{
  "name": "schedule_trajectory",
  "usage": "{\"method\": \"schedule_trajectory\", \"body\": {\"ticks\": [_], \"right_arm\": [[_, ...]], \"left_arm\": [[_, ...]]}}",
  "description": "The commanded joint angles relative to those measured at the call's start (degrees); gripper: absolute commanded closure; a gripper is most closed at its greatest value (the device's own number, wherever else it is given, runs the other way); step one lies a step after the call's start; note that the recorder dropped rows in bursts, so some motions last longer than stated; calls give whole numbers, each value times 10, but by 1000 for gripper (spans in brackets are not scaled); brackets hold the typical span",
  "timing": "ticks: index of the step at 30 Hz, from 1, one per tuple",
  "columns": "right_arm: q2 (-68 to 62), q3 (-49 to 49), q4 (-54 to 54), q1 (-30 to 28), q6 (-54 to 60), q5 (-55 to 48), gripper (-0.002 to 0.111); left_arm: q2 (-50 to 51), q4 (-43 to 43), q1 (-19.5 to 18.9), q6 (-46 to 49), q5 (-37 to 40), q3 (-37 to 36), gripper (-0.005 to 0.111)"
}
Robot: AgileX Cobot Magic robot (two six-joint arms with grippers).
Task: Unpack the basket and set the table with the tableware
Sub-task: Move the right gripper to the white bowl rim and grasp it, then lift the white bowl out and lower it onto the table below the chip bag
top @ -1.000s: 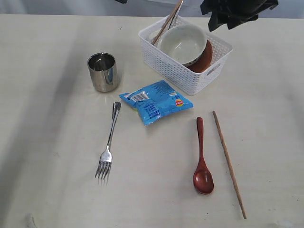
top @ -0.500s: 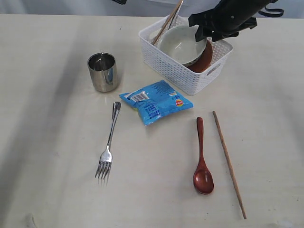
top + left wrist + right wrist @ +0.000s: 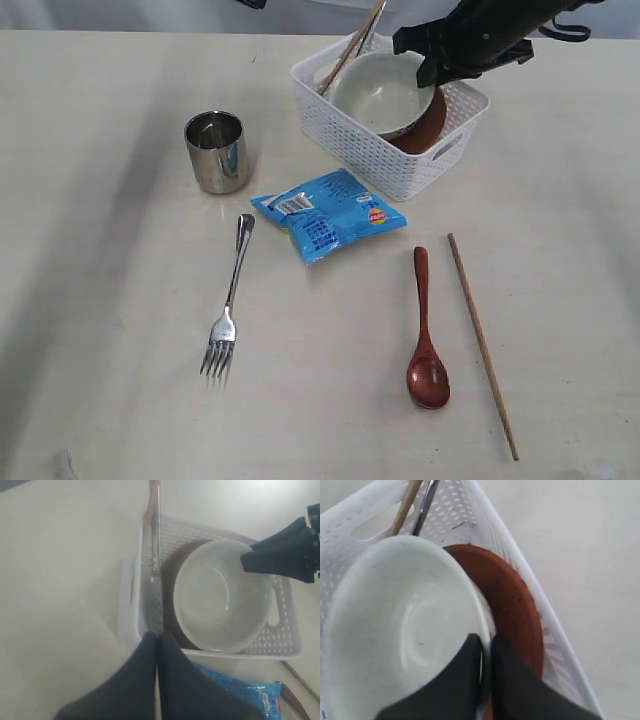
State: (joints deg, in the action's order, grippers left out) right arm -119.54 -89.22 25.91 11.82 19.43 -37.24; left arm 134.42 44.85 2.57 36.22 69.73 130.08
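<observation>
The white basket [image 3: 372,160] stands at the back right of the table [image 3: 120,350]. Inside it lean the cream bowl [image 3: 380,92], a brown plate [image 3: 425,125], a chopstick [image 3: 355,45] and a steel knife [image 3: 425,507]. My right gripper [image 3: 485,641] is shut on the bowl's rim, one finger inside and one between bowl and plate [image 3: 512,600]. My left gripper [image 3: 157,636] is shut and holds nothing, hovering above the basket [image 3: 131,585]. On the table lie the steel cup [image 3: 216,150], fork [image 3: 230,300], wooden spoon [image 3: 425,330] and another chopstick [image 3: 482,345].
A blue snack packet [image 3: 328,213] lies just in front of the basket, between the fork and the spoon. The right arm [image 3: 480,30] reaches over the basket's far corner.
The right arm came down from above the basket to the bowl, and its jaws closed on the bowl's rim. The bowl shifted slightly. The items on the table have not moved.
</observation>
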Motion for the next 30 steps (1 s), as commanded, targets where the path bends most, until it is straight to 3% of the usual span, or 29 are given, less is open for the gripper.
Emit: {"method": "schedule_trajectory", "body": {"ticks": [1, 13, 17, 20, 25, 30], "right_arm": [[2, 0, 5, -2, 3, -1, 109], [108, 0, -60, -2, -23, -39, 109], [175, 1, -57, 6, -23, -169, 109], [240, 111, -50, 41, -23, -181, 109], [313, 313, 61, 139, 11, -52, 109], [316, 427, 110, 225, 14, 65, 109]], "left_arm": [[-4, 0, 1, 2, 2, 3, 107], [-4, 0, 1, 5, 2, 3, 107], [-4, 0, 1, 6, 2, 3, 107], [-4, -12, 1, 5, 2, 3, 107], [-4, -8, 1, 0, 2, 3, 107], [-4, -8, 1, -7, 2, 3, 107]]}}
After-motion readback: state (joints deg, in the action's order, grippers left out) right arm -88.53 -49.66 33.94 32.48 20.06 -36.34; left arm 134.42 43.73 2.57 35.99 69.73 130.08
